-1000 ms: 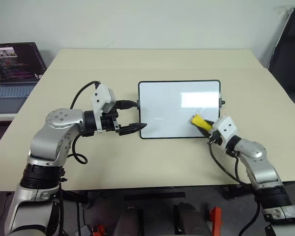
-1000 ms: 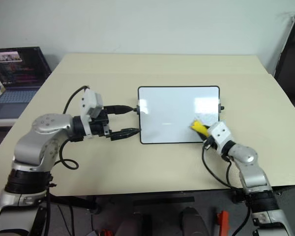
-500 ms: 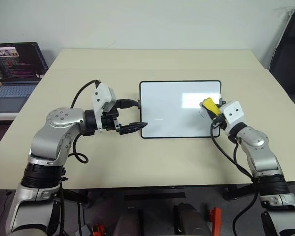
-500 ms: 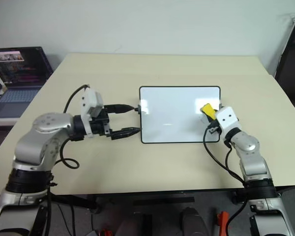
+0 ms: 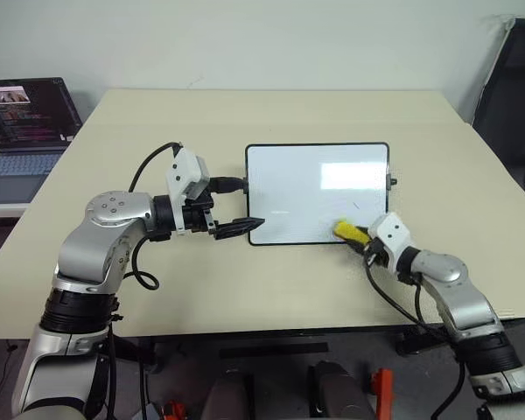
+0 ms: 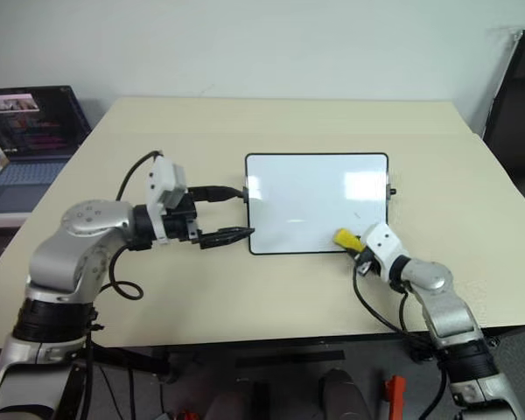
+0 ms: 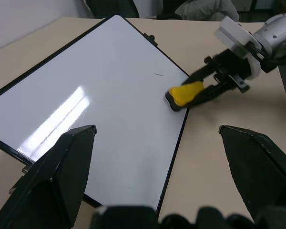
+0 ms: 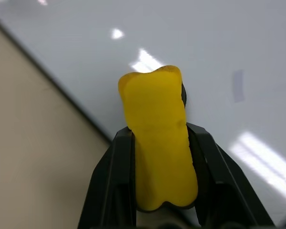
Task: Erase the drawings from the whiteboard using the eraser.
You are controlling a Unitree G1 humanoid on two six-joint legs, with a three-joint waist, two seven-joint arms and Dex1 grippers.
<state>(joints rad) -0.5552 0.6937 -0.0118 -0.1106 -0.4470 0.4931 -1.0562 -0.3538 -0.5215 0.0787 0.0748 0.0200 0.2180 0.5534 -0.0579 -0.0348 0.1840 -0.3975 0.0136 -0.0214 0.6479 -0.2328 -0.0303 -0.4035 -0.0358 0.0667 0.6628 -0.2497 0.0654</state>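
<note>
Yellow foam marks your tool: the eraser (image 5: 350, 232) is clamped between the closed fingers of the right gripper (image 5: 364, 241), which sits nearest you at the board's near right corner. Keep the block flat on the glossy surface and press lightly while sweeping, since a tilted edge will likely skip over thin ink. The eraser rests at the near edge of the whiteboard (image 5: 289, 179), just beside the black frame. One faint dark pen mark (image 7: 158, 74) remains on the white surface, a little farther in from the eraser and toward the board's right side; direct the next stroke away from you to cover it. Any other drawings are too small to make out. The left gripper (image 5: 238, 206) stands with fingers spread at the board's left edge, one finger near the side knob (image 5: 242, 185), bracing the board. Beyond lies the beige table (image 5: 271, 109)
</note>
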